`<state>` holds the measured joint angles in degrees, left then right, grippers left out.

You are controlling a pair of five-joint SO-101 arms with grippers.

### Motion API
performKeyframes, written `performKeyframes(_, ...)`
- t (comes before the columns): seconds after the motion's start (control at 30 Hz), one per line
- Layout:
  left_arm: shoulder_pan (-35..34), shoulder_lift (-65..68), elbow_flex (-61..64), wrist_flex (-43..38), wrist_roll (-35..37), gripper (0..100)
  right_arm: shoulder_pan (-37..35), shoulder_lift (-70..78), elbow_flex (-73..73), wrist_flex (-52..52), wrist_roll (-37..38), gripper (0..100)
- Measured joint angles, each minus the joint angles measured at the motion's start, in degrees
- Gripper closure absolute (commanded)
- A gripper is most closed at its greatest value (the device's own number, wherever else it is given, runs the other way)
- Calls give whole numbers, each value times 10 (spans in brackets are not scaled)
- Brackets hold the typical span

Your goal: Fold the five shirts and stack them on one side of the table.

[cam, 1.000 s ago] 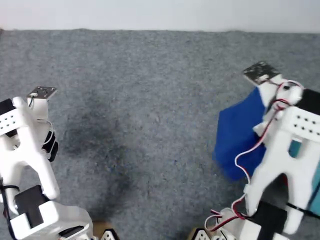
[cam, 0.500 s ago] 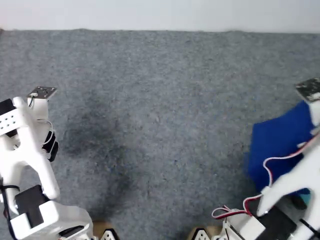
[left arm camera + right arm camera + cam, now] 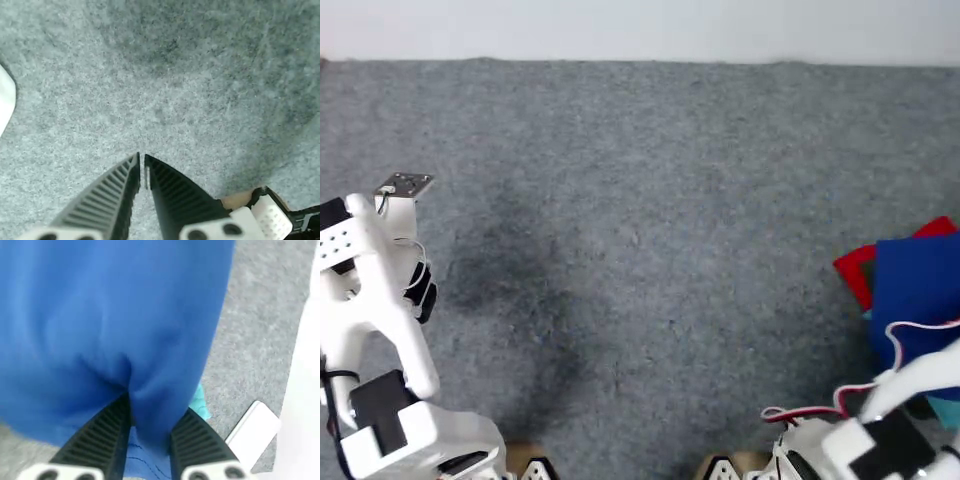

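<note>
Grey felt table [image 3: 650, 200] bears a red shirt [image 3: 847, 270] at its right edge

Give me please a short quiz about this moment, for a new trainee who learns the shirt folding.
1. True or false: the left arm's jaws hold a shirt.
2. Which colour peeks out at the edge of the blue shirt? A red, B yellow, C white.
3. Fill in: the ___ arm's jaws grip the blue shirt.
Key: 1 false, they are shut on nothing. 2 A, the red shirt. 3 right arm's jaws.

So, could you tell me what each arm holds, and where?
The right end effector pinches the blue shirt at a bunched fold; left end effector holds nothing.
</note>
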<state>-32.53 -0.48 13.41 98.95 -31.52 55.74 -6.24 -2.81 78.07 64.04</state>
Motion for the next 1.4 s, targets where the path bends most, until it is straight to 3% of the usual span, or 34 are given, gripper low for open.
performKeyframes(0.2, 0, 0, 0, 0, 0, 985, 23, 91, 0, -89, -1, 979)
performKeyframes(0.47, 0, 0, 0, 0, 0, 985, 27, 126, 0, -146, -78, 678)
performKeyframes(0.9, 0, 0, 0, 0, 0, 985, -8, 49, 0, -122, -136, 696)
performKeyframes(1.17, 0, 0, 0, 0, 0, 985, -142, -16, -40, -4, -239, 696)
performKeyframes(1.4, 0, 0, 0, 0, 0, 985, -127, -11, -40, 26, -247, 696)
